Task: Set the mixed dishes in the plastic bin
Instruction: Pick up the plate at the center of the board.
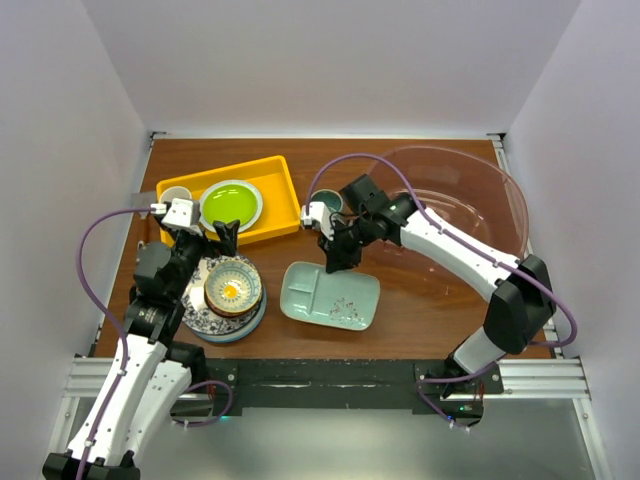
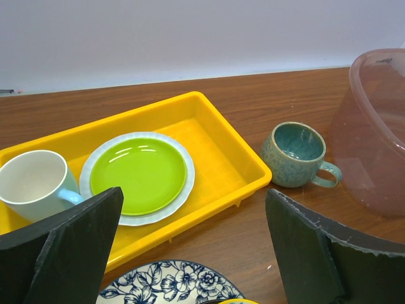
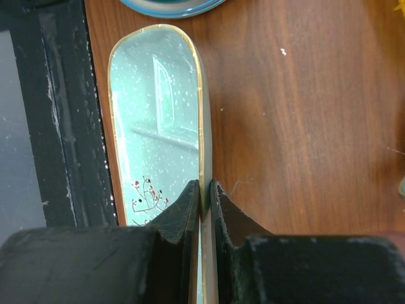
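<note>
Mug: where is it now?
In the left wrist view the mug stands upright on the table at right, between the yellow tray and the plastic bin.

White walls (image 1: 330, 60) are standing behind and beside the right claw (image 1: 338, 266); a brown wooden table (image 1: 420, 310) is lying beneath it.

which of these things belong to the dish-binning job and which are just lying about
Job: mint-green divided tray, tan bowl, blue-patterned plate, grey-green mug, plastic bin.
Lying about: yellow tray, lime-green plate, white cup.
</note>
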`<act>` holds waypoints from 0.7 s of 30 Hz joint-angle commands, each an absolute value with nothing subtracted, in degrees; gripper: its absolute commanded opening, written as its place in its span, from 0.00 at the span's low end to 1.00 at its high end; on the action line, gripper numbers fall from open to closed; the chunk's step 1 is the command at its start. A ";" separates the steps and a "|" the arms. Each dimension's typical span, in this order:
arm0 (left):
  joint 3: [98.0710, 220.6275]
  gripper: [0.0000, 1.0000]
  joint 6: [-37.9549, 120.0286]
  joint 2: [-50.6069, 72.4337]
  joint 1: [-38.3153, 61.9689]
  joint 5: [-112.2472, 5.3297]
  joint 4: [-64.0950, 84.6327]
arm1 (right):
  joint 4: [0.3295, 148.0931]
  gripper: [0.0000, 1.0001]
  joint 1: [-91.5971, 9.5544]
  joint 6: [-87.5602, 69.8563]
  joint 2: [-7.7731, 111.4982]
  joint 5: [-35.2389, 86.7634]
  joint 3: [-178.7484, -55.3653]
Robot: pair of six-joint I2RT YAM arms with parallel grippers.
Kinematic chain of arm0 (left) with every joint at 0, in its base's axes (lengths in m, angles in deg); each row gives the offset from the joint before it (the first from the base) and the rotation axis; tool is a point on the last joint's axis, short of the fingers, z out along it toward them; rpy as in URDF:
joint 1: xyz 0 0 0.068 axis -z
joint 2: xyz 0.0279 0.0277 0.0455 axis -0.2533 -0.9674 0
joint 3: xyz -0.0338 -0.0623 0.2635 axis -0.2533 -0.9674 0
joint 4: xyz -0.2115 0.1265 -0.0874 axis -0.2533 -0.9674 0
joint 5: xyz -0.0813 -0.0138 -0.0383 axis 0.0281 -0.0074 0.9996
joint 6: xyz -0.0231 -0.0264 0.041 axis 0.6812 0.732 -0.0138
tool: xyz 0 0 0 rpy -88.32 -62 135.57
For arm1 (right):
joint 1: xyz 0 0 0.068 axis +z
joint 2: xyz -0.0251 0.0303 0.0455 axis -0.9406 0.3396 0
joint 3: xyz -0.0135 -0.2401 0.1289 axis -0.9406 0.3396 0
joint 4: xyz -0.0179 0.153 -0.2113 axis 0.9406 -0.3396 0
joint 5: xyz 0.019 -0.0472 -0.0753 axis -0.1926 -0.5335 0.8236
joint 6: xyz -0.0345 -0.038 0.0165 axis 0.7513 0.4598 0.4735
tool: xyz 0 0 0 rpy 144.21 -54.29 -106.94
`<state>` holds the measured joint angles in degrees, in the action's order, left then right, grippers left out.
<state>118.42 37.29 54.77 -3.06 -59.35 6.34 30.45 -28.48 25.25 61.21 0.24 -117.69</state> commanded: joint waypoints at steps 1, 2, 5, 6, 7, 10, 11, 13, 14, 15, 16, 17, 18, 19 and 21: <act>119.61 1.00 36.22 54.77 -3.69 -58.82 8.25 | 29.64 0.00 -30.42 21.52 57.53 -5.62 -124.03; 119.61 1.00 36.22 54.85 -3.69 -58.73 8.25 | 29.46 0.00 -31.20 21.26 57.44 -5.79 -125.08; 119.61 1.00 36.22 54.85 -3.77 -58.82 8.25 | 28.67 0.00 -32.70 20.11 57.09 -6.58 -127.46; 119.61 1.00 36.22 54.85 -3.69 -58.73 8.25 | 28.40 0.00 -33.14 19.76 57.00 -6.85 -127.99; 119.61 1.00 36.31 54.85 -3.69 -58.73 8.25 | 28.31 0.00 -33.58 18.98 56.92 -7.02 -128.52; 119.61 1.00 36.31 54.85 -3.69 -58.73 8.25 | 27.96 0.00 -35.43 17.39 56.56 -7.55 -130.80; 119.61 1.00 36.23 54.85 -3.69 -58.82 8.34 | 27.79 0.00 -36.74 17.13 56.56 -7.99 -132.20; 119.61 1.00 36.22 54.85 -3.69 -58.82 8.25 | 27.00 0.00 -37.97 16.51 56.83 -8.26 -133.61; 119.61 1.00 36.22 54.85 -3.69 -58.82 8.25 | 26.73 0.00 -38.94 16.33 56.83 -8.26 -134.84; 119.61 1.00 36.22 54.85 -3.69 -58.73 8.25 | 26.56 0.00 -39.47 16.33 56.83 -8.26 -135.46; 119.61 1.00 36.22 54.94 -3.69 -58.73 8.25 | 26.29 0.00 -40.00 15.98 56.74 -8.43 -135.99; 119.61 1.00 36.22 54.86 -3.69 -58.64 8.25 | 26.12 0.00 -41.22 15.72 56.83 -8.61 -137.12; 119.61 1.00 36.22 54.94 -3.69 -58.73 8.25 | 25.94 0.00 -41.84 15.63 56.91 -8.61 -137.83; 119.61 1.00 36.22 54.94 -3.69 -58.73 8.25 | 25.24 0.00 -42.54 15.54 57.00 -8.78 -138.53; 119.61 1.00 36.22 54.94 -3.69 -58.64 8.25 | 24.62 0.00 -44.83 15.45 57.44 -9.31 -140.82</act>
